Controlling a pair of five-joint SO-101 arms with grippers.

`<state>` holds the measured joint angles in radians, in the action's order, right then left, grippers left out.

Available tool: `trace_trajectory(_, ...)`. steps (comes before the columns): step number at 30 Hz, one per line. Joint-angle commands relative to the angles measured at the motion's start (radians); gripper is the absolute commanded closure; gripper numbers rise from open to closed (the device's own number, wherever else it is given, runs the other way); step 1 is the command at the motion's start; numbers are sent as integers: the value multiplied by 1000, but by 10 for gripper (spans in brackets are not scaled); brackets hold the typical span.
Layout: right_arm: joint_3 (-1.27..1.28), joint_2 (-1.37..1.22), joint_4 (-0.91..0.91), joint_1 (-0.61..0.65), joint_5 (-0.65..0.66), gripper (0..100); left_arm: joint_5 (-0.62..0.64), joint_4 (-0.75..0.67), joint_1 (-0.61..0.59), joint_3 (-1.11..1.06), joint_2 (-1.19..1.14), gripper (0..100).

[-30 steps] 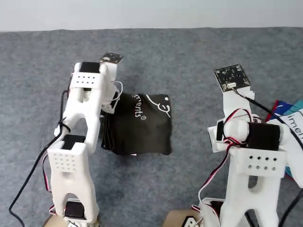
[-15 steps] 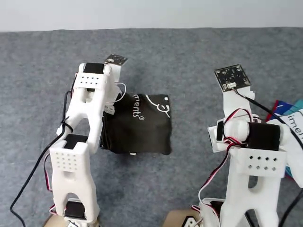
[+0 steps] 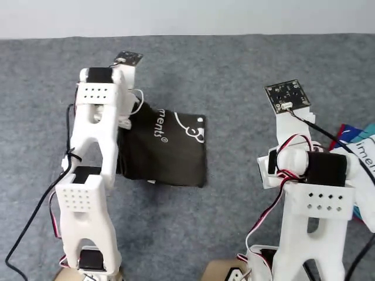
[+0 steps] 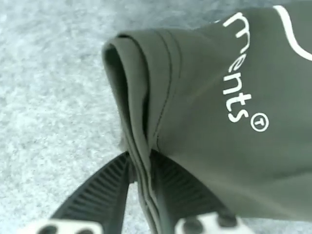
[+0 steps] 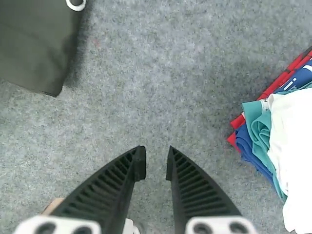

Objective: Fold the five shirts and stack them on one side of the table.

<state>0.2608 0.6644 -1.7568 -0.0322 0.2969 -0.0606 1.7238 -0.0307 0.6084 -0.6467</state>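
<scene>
1. Nearest the bases, the right arm (image 3: 310,193) stands on the right side of the table. The right gripper (image 5: 155,163) points down at bare grey carpet (image 3: 234,70). Its fingers are a narrow gap apart and there is nothing between them.
2. Just beside that arm, at the table's right edge, lies a pile of shirts (image 5: 273,131). It has red and blue layers at the bottom, a teal one over them and a white one on top. In the high view the arm hides part of the pile.
3. On the left side, the left arm (image 3: 96,164) stretches away from its base. The left gripper (image 4: 141,165) is clamped on the left edge of the folded black shirt (image 4: 219,97). Several layers of cloth are pinched between its ribbed fingers (image 4: 105,187).
4. The black shirt lies left of the table's middle, between the two arms and well apart from the pile. Its white print faces up, and it sits slightly askew to the table's edges. Beyond the grip, the fold at the held edge gapes open.
5. Past the shirt the carpet runs on to a pale wall (image 3: 176,17).
</scene>
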Motion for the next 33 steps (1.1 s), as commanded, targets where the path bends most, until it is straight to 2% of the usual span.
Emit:
trace_trajectory(1,-8,22,-31,-10,0,913,-11,31,-23,36,26,998)
trace_trajectory(9,-8,22,-31,-10,0,913,-14,31,-17,35,25,986)
trace_trajectory(13,-8,22,-31,-10,2,913,-25,31,-26,19,32,854)
trace_trajectory(16,-9,22,-31,-10,2,913,-21,31,-48,25,35,818)
trace_trajectory(22,-9,22,-31,-8,2,913,-25,31,-84,27,78,819)
trace_trajectory(26,-9,22,-30,-5,2,913,-25,25,-52,28,155,829)
trace_trajectory(33,-9,22,-30,-4,2,913,-25,32,-20,15,235,978)
